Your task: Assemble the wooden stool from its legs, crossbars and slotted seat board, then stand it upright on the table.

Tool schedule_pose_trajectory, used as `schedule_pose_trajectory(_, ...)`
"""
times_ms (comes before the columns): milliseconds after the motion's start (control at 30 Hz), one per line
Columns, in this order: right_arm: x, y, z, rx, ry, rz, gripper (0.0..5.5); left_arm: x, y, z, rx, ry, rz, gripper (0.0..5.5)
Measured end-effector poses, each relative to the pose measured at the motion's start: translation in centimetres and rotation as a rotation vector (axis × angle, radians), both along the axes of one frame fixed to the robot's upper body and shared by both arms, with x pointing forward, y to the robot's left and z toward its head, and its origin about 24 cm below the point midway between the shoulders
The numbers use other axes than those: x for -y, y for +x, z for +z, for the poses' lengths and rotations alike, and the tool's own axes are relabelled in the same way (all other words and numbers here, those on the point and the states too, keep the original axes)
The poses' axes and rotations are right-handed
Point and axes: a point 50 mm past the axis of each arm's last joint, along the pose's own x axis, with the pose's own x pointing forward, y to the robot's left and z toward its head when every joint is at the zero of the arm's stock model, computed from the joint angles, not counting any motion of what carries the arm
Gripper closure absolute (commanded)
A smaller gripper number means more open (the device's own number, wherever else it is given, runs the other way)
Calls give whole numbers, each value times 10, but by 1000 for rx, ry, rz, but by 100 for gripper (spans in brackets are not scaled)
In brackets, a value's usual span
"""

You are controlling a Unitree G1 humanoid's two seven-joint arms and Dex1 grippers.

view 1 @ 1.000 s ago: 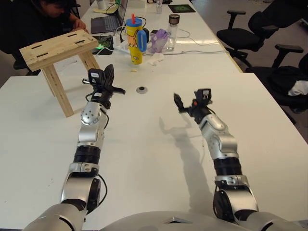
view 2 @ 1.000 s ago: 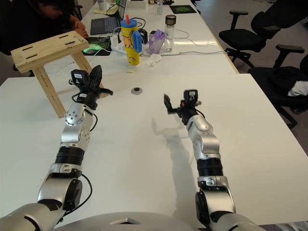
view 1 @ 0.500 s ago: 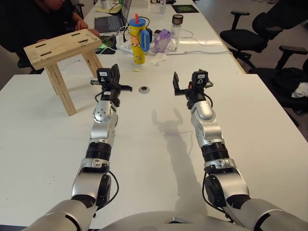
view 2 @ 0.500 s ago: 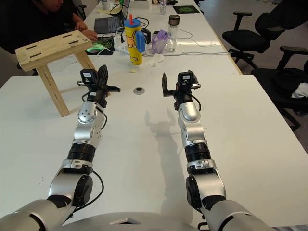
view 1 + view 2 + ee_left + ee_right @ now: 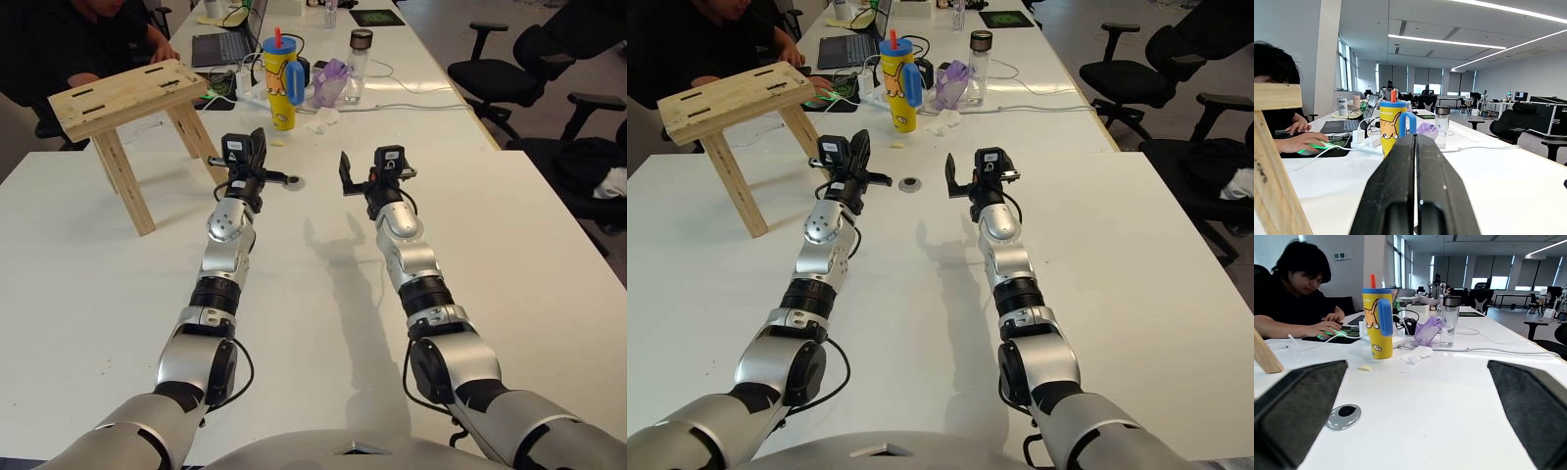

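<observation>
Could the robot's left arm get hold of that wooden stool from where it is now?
Probably yes. The left gripper hangs right beside the stool, at its nearest leg, with nothing between them. Its fingers are shut, though, so they'd need to open first.

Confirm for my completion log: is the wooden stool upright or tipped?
Upright: the wooden stool stands on its legs on the table, seat on top.

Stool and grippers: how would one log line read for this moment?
stool: assembled, upright on table | left gripper: shut, empty | right gripper: open, empty
</observation>
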Motion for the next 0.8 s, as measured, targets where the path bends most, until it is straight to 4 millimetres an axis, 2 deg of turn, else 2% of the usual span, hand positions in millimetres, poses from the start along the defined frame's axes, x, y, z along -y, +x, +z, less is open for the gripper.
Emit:
schedule_pose_trajectory(100,-7,4,-1,-40,38,44,10,-1,3,-4,-30,-40,-46,548)
schedule_pose_trajectory(333,-12,5,-5,-40,24,77,10,-6,6,-6,-63,-47,-16,548)
schedule_pose_trajectory(600,-4,6,2,13,-30,45,10,-18,3,17,21,-24,41,548)
schedule_pose_trajectory(800,-7,3,4,42,-27,76,10,-16,-7,-11,-34,-3,46,548)
